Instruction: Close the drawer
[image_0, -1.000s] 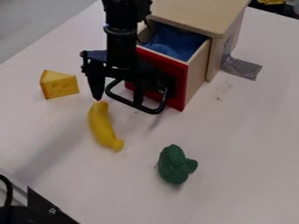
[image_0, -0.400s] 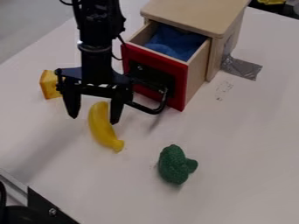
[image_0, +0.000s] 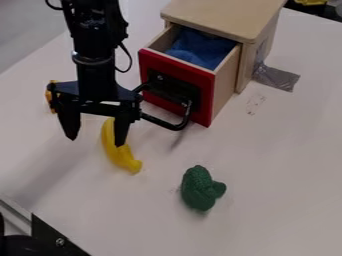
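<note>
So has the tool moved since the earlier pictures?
Yes. The tool has moved to the picture's left and a little down, away from the drawer.

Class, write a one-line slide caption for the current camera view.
Robot hand, open, beside the red-fronted drawer, which stands open with blue cloth inside.

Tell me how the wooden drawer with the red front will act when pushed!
The red-fronted wooden drawer looks stiff, being flat boards. It should slide, not tip, since the pale wooden box surrounds its back. Shiny grey tape beside the box may keep that still.
</note>
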